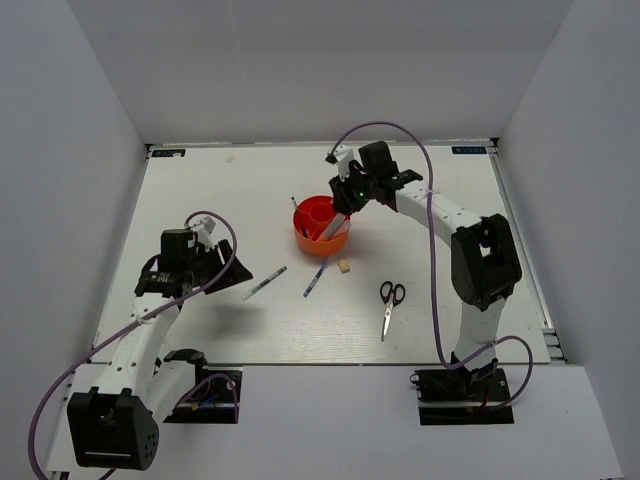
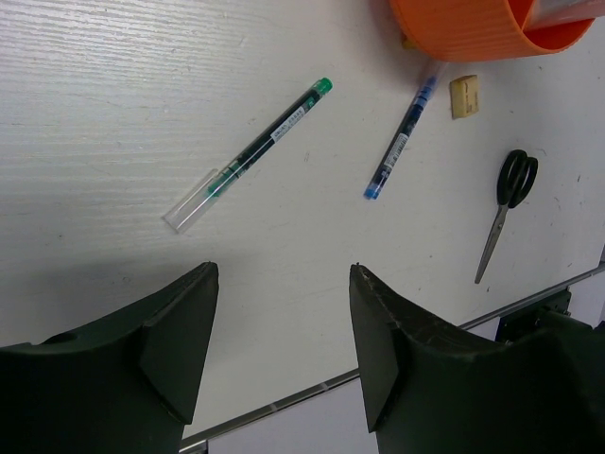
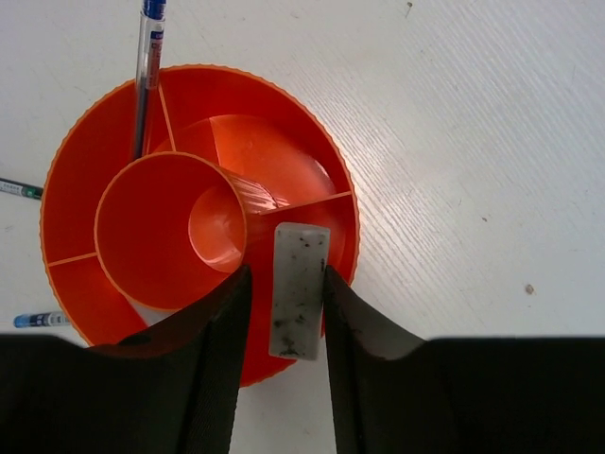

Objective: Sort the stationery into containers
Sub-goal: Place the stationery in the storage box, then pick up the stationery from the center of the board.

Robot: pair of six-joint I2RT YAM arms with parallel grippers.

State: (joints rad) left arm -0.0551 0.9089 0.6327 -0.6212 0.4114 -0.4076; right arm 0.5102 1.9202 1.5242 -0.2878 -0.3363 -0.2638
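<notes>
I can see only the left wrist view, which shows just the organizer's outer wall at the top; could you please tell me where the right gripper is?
Observer: The right gripper hangs over the orange organizer, above one of its outer ring compartments.
Operator: Thank you. Is it carrying anything?
Observer: A pale speckled block stands between its jaws; I cannot tell whether they grip it.
Operator: Understood. Is anything inside the organizer?
Observer: Yes, a blue-capped pen stands in another ring compartment.
</notes>
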